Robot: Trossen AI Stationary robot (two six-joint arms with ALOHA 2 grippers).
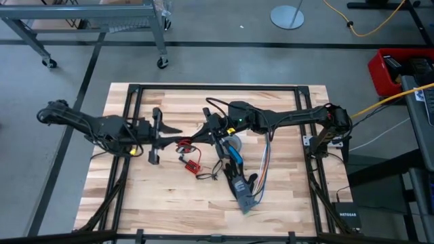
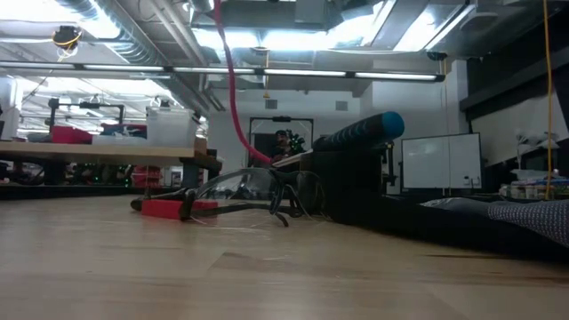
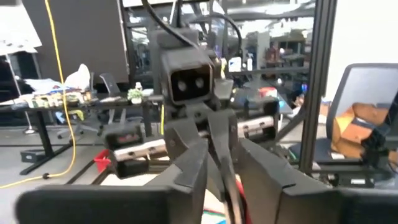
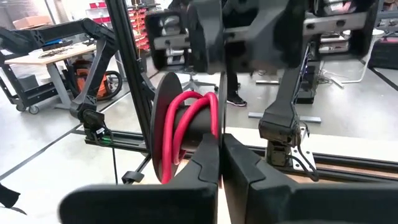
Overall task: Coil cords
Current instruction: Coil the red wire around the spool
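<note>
The cord is a red one wound on a black spool, held up over the table's middle, between my two grippers. In the low view a red strand (image 2: 233, 98) rises from the table out of the picture's top, and clear glasses with a black frame (image 2: 271, 191) lie on the wood. My right gripper (image 1: 204, 131) is shut on the rim of the cord's spool. It also shows in its own wrist view (image 4: 221, 168) and in the left wrist view (image 3: 208, 149). My left gripper (image 1: 178, 131) faces it, open, and the cord (image 3: 230, 186) runs between its fingers. My right gripper pinches the spool's rim between its two fingers, coming level from the table's right. Its own fingers (image 4: 205, 163) hide the place of contact. Two red loops (image 4: 189, 121) stand just beyond its tips, lifted off the table. My left gripper has the red loops lying against one dark finger (image 4: 163, 124). I cannot tell whether the loops go around that finger.
A small red board (image 1: 192, 165) with a short wire lies near the cord; it also shows in the low view (image 2: 169, 209). A grey tape roll (image 1: 235, 144), multicoloured ribbon wires (image 1: 264, 163), a blue-handled tool (image 2: 360, 133) and a flat black device (image 1: 242, 193) lie right of the middle.
</note>
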